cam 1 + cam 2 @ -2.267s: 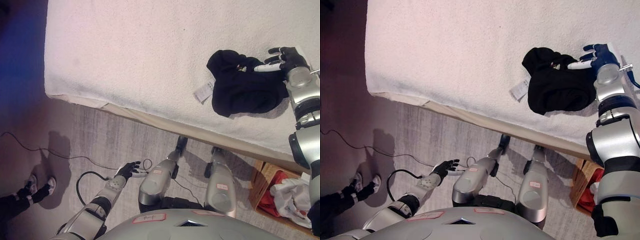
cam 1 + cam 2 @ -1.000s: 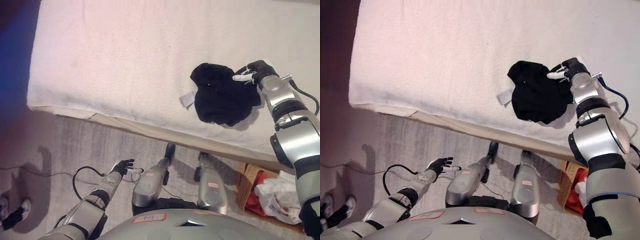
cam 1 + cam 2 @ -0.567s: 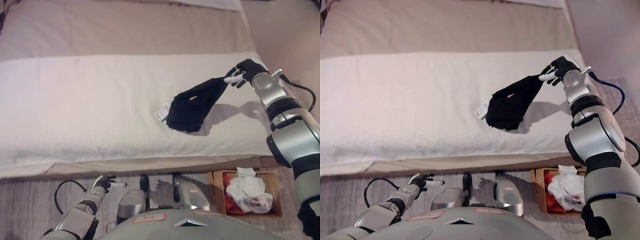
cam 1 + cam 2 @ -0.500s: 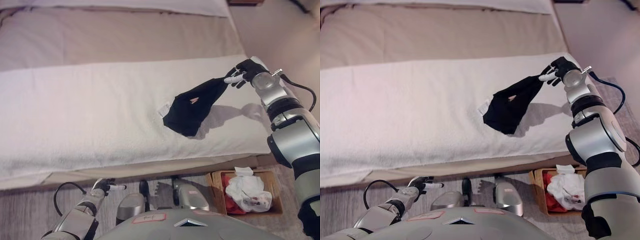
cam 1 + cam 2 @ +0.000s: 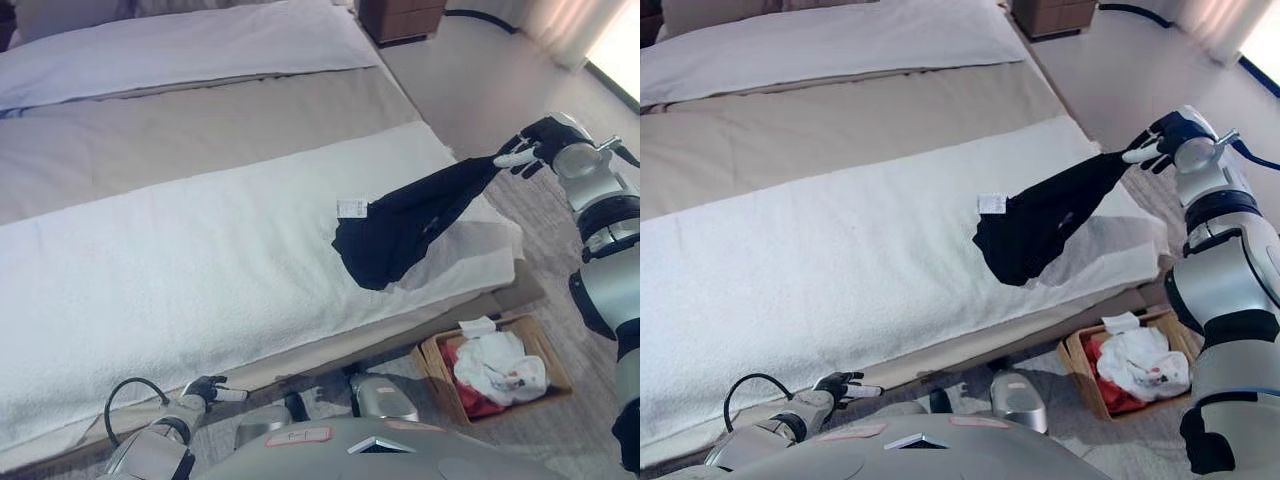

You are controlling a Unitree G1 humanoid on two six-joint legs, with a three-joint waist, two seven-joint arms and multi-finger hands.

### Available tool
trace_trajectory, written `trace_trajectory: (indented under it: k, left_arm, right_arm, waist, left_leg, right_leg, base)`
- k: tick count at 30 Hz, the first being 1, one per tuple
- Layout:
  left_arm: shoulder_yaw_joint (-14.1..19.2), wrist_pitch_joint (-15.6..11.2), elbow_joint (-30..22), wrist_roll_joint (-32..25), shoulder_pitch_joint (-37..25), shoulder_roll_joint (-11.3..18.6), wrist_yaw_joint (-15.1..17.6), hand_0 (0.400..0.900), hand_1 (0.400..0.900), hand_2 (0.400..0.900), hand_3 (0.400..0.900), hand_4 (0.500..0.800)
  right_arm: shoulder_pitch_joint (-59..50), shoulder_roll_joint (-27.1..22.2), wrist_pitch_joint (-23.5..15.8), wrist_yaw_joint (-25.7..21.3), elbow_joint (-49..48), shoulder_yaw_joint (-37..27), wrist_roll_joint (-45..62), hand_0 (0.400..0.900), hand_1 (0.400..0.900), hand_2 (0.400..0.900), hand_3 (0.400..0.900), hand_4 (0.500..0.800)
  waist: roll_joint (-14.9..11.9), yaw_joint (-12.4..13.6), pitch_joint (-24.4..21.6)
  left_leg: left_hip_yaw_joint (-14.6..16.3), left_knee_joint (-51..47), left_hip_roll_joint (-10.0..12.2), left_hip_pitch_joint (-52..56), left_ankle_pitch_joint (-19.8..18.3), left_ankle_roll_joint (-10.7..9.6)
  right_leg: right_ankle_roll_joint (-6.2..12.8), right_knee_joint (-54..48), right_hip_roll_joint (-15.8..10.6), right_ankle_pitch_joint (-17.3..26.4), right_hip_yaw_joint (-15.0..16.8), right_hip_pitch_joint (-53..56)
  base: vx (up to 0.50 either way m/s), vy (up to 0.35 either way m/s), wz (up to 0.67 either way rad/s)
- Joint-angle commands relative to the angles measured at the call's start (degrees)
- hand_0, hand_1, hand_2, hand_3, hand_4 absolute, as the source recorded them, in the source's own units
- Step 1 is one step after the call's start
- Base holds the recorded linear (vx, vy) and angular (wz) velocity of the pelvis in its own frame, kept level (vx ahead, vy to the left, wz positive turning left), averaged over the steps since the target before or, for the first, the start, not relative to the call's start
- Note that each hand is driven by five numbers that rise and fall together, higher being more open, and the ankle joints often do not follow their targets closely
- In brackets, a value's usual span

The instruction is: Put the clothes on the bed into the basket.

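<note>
My right hand (image 5: 530, 142) is shut on one end of a black garment (image 5: 405, 224) with a white tag and holds it in the air above the bed's right end; the cloth hangs down to the left, its lower end still on the white bed cover (image 5: 180, 280). It also shows in the right eye view (image 5: 1040, 220). The wicker basket (image 5: 437, 355) stands on the floor below the bed's edge at lower right, with white and red clothes (image 5: 495, 368) in it. My left hand (image 5: 205, 390) hangs low at the bottom left, fingers relaxed, holding nothing.
The bed has a beige blanket (image 5: 200, 130) and white pillows (image 5: 180, 45) further back. A dark wooden nightstand (image 5: 400, 15) stands at the top. Grey carpet (image 5: 545, 290) lies to the right of the bed.
My right hand has lifted the black garment higher and to the right, with its lower end still on the bed cover. The camera has tilted up, so more of the bed and room shows.
</note>
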Motion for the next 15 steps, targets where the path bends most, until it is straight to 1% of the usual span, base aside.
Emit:
trace_trajectory:
  k: [1,6,15]
  left_arm:
    - [0.6,-0.7,2.7,1.6,-0.6,4.2,0.6,0.900,0.900,0.900,0.900,0.800]
    - [0.6,-0.8,2.7,2.2,-0.3,4.3,0.6,0.900,0.900,0.900,0.900,0.800]
    - [0.7,-0.7,2.8,3.1,-0.2,4.6,0.8,0.900,0.900,0.900,0.900,0.800]
  right_arm:
    - [-10.4,-8.2,-2.1,-3.3,4.4,2.6,-2.4,0.400,0.400,0.400,0.400,0.500]
    - [-9.9,-10.9,-1.9,-3.4,4.9,2.5,-3.4,0.400,0.400,0.400,0.400,0.500]
    - [-10.4,-15.5,-1.6,-3.3,4.8,3.4,-4.4,0.400,0.400,0.400,0.400,0.500]
  waist:
    - [0.4,-1.0,-1.6]
    - [1.3,-2.2,-1.2]
    - [2.4,-4.2,-0.6]
  left_leg:
    - [-2.1,5.8,1.0,-1.4,-8.4,1.1]
    - [-0.6,6.2,0.4,-0.9,-9.2,1.7]
    - [1.0,6.8,-0.2,-0.7,-9.8,2.3]
  right_leg:
    - [4.36,6.2,-1.7,-2.4,-0.1,-0.6]
    - [5.15,5.5,-1.6,-1.0,1.1,-0.9]
    - [5.74,5.4,-1.4,0.3,2.7,-1.9]
  base:
    - [-0.03,0.048,-0.26]
    - [-0.03,0.038,-0.24]
    - [-0.02,0.019,-0.20]
